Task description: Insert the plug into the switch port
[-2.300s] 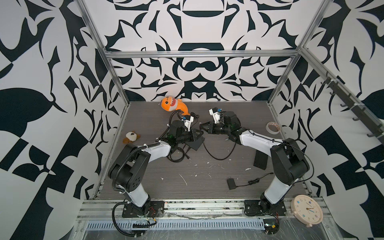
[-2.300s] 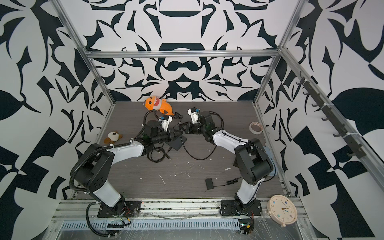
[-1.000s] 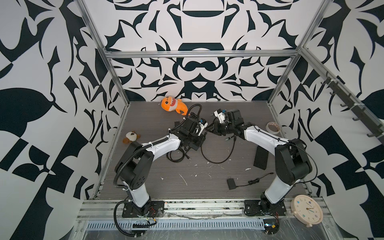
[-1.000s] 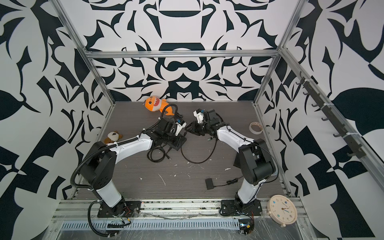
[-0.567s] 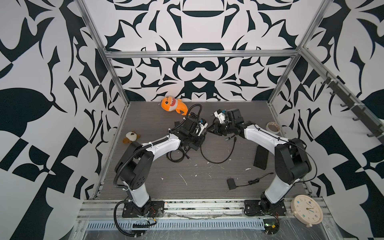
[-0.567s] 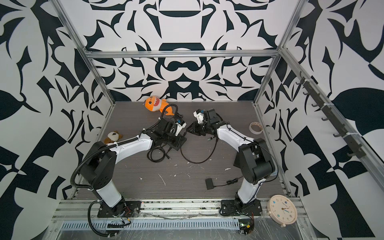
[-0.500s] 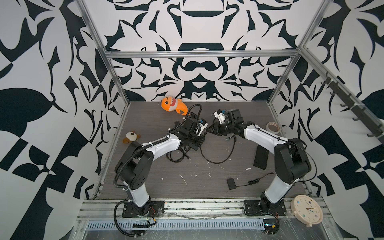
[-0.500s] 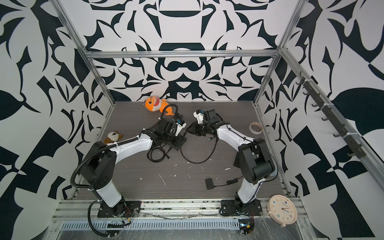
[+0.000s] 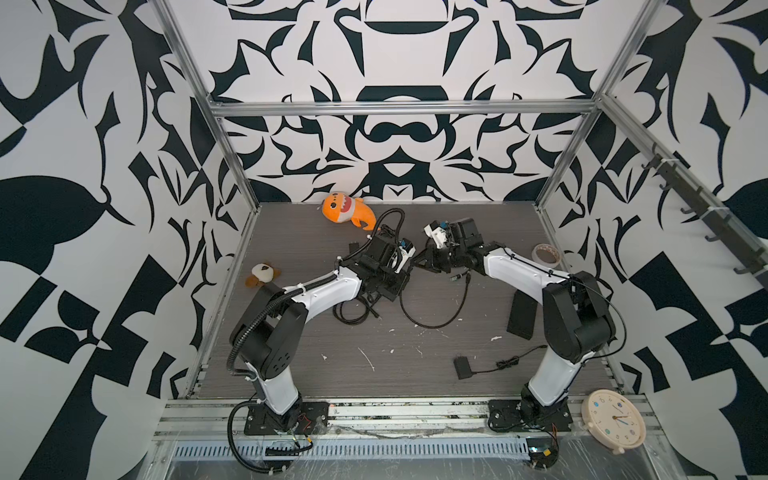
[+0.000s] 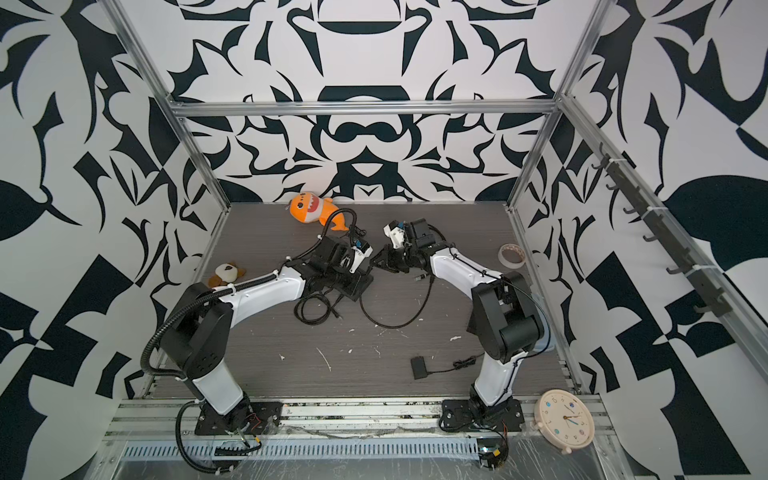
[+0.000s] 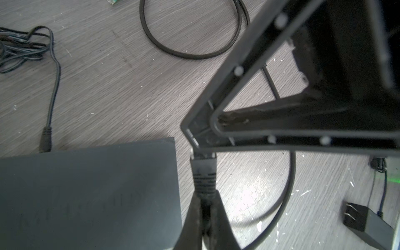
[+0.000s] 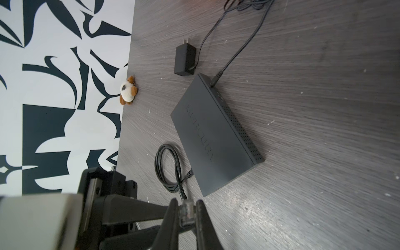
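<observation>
The plug (image 12: 187, 213) is a clear connector on a black cable (image 9: 432, 320), held in the air between both arms. My right gripper (image 12: 187, 207) is shut on the clear connector. My left gripper (image 11: 204, 194) is shut on the black boot (image 11: 203, 173) just behind it. In both top views the two grippers meet tip to tip, left gripper (image 9: 405, 269) against right gripper (image 9: 420, 262). The switch (image 12: 214, 138) is a flat dark grey box lying on the table right beside the held plug. Its ports are not visible.
A power lead runs from the switch to a coiled bundle (image 9: 353, 311). A power adapter (image 9: 462, 368) lies near the front and a black slab (image 9: 521, 311) by the right arm. An orange shark plush (image 9: 347, 210), a small brown plush (image 9: 264, 274) and a tape roll (image 9: 546, 253) lie around the edges.
The right gripper's fingers have closed onto the clear connector. Both arms have stayed nearly still over the last second, after moving slightly lower and towards the front of the table earlier.
</observation>
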`<state>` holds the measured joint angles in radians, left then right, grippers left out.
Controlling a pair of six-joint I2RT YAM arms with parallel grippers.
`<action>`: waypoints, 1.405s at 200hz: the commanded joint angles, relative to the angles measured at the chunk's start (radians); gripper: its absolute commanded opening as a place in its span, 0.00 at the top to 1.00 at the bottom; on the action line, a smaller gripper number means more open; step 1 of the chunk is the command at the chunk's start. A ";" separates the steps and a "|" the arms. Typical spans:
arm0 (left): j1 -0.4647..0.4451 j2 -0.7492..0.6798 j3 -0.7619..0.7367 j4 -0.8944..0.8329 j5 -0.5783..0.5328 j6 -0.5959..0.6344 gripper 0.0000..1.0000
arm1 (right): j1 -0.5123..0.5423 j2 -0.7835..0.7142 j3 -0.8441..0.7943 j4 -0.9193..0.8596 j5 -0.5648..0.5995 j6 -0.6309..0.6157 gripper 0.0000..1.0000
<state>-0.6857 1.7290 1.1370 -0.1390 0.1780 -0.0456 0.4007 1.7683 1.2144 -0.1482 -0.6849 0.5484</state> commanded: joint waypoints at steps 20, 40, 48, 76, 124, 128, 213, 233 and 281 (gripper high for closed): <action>-0.005 -0.018 -0.002 0.031 -0.031 0.015 0.91 | 0.000 -0.039 -0.027 0.049 -0.037 0.009 0.93; -0.003 -0.030 -0.045 0.100 -0.035 -0.010 0.74 | -0.012 -0.055 -0.087 0.139 -0.058 0.074 0.93; -0.003 -0.036 -0.073 0.145 -0.031 -0.022 0.72 | -0.017 -0.057 -0.106 0.163 -0.063 0.096 0.93; 0.005 -0.054 -0.192 0.352 0.011 -0.075 0.68 | -0.028 -0.065 -0.153 0.244 -0.086 0.157 0.94; 0.018 -0.044 -0.323 0.614 0.085 -0.157 0.68 | -0.035 -0.059 -0.190 0.323 -0.112 0.226 0.95; 0.018 -0.043 -0.331 0.633 0.090 -0.165 0.69 | -0.036 -0.056 -0.192 0.326 -0.113 0.230 0.95; 0.071 -0.032 -0.395 0.784 0.176 -0.217 0.79 | -0.037 -0.013 -0.213 0.421 -0.139 0.293 0.96; 0.072 -0.027 -0.392 0.799 0.185 -0.217 0.81 | -0.037 -0.013 -0.217 0.426 -0.139 0.295 0.96; 0.072 0.010 -0.361 0.788 0.214 -0.222 0.81 | -0.035 -0.003 -0.227 0.466 -0.151 0.321 0.97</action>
<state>-0.6163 1.7126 0.7589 0.6243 0.3565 -0.2550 0.3660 1.7630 0.9932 0.2619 -0.8101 0.8520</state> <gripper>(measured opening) 0.182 0.054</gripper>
